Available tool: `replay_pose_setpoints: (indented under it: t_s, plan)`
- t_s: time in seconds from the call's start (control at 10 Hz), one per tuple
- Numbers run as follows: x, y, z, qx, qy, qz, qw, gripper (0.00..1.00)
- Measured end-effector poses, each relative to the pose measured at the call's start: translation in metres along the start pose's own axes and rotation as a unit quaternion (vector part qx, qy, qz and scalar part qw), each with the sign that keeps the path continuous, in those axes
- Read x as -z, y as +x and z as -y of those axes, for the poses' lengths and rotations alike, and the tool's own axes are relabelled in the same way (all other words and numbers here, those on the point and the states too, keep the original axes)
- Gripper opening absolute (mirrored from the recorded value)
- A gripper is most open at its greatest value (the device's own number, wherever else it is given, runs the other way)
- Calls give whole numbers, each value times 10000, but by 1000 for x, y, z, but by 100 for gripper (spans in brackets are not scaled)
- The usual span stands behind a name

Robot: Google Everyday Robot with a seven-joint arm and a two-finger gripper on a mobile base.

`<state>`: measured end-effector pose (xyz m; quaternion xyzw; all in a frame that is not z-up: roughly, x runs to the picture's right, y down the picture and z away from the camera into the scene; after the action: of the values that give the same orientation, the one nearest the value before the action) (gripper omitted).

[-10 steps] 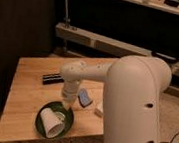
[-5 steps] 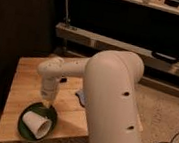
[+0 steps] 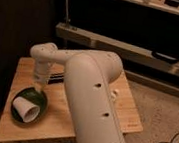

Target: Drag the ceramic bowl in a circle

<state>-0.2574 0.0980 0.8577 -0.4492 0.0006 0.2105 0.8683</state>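
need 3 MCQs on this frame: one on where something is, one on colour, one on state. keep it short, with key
1. Where on the wooden table is the ceramic bowl?
A. front-left part
B. back-right corner
C. dead centre

2. What colour is the ceramic bowl?
A. red
B. dark green
C. yellow

3. How does the white cup sit?
A. upright beside the bowl
B. on its side in the bowl
C. stacked on the dark flat object

Key:
1 A: the bowl sits near the table's front-left edge.
2 B: its glossy rim shows dark green around the cup.
3 B: the cup lies tipped over inside the bowl, open end toward the camera.

The gripper is down at the bowl's back rim.
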Motion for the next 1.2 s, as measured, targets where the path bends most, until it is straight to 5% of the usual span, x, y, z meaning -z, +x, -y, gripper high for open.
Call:
replay_pose_setpoints:
  t_s: [0.3, 0.6, 1.0, 1.2]
  plan:
    - [5, 25, 57, -573, 30, -22, 9983, 0]
    - [16, 102, 90, -1189, 76, -28, 9929, 0]
    - [14, 209, 80, -1551, 70, -285, 9875, 0]
    - [3, 230, 53, -1441, -6, -416, 9887, 0]
